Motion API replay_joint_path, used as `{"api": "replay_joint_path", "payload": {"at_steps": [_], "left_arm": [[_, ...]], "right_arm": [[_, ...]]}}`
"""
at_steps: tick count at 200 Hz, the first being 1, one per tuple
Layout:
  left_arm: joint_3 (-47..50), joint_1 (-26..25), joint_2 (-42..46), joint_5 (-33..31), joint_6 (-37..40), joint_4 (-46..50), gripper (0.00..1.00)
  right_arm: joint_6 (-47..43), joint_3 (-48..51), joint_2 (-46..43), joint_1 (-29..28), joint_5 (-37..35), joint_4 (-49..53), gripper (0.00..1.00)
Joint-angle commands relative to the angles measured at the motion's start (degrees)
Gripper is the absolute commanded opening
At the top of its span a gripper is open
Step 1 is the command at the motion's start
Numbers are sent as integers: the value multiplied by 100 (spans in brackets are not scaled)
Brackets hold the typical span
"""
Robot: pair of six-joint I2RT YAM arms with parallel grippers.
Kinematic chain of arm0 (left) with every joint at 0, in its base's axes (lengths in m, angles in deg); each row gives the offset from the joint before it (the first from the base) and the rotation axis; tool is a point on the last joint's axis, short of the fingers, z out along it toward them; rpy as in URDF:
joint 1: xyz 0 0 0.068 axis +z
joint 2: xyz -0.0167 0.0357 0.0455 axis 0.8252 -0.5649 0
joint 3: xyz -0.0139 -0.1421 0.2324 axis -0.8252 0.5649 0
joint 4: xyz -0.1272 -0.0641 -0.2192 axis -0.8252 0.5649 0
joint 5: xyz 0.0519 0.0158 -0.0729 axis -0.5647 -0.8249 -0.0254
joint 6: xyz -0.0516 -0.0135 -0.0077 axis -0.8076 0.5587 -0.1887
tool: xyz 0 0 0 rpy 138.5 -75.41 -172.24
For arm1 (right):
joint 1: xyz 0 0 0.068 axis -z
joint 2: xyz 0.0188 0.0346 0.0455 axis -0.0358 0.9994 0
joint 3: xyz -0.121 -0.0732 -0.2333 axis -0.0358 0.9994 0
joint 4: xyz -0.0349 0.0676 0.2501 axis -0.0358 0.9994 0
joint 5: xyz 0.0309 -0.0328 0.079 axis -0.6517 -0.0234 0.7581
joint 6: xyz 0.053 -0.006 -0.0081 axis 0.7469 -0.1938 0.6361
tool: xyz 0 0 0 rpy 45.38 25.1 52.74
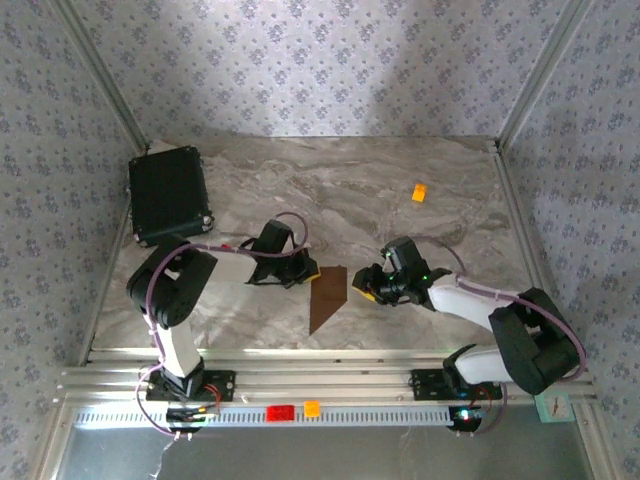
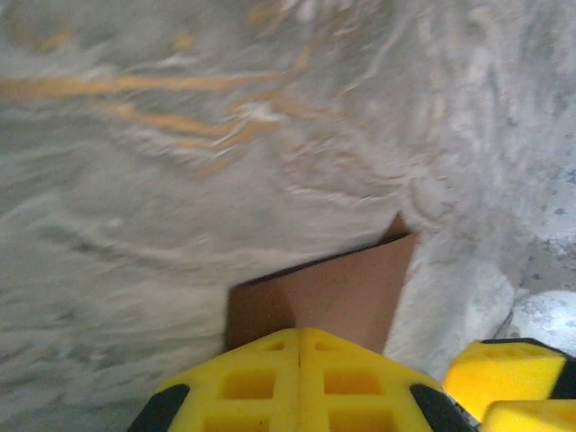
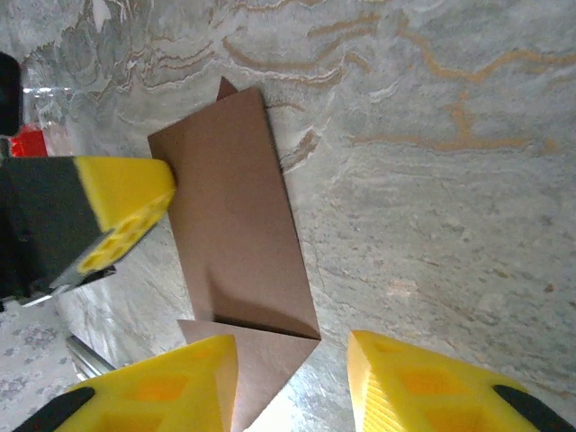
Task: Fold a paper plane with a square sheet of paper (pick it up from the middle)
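1. Square sheet of paper [image 1: 328,298] lies partly folded on the marble-patterned table [image 1: 420,240], toward the table's 6 o'clock edge in the overhead view, between my two arms.
2. At the table's 10 o'clock corner sits a black case [image 1: 167,193], well apart from the work.
3. I judge that I am mid-fold. The sheet is already a long narrow strip with a triangular flap at one end, not yet a pointed dart. The next move calls for one side pinned flat while the other lifts a long edge and lays it over cleanly, so the crease runs straight.
4. My left gripper [image 1: 306,271] is at the strip's 9 o'clock side, its jaws pressed together. From the right wrist, its yellow tip touches the paper's edge. I cannot tell whether it pinches the sheet or only presses on it.
5. My right gripper [image 3: 292,387] is at the strip's 3 o'clock side in the overhead view. Its jaws stand apart, with the triangular flap lying flat between them at 6 o'clock of the strip in its own camera, gripped by neither finger.
6. Up at the table's 1 o'clock lies a small orange block [image 1: 419,192], far from the paper.
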Motion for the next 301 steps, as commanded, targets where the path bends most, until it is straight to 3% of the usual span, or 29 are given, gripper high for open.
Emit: {"api": "replay_joint_path", "payload": {"at_steps": [1, 104, 170, 230, 301], "left_arm": [[105, -34, -95, -7, 26, -124, 0], [278, -34, -115, -117, -29, -147, 0], [567, -33, -219, -56, -243, -528, 0], [539, -33, -168, -56, -205, -465, 0], [547, -33, -201, -48, -187, -489, 0]], "right_arm": [[-300, -298, 178, 110, 370, 343, 42], [-279, -583, 799, -217, 681, 262, 43], [-665, -994, 960, -211, 66, 812, 44], [-1006, -1675, 1746, -118, 45, 900, 43], [-1004, -1825, 1980, -535, -64, 1077, 42]]}}
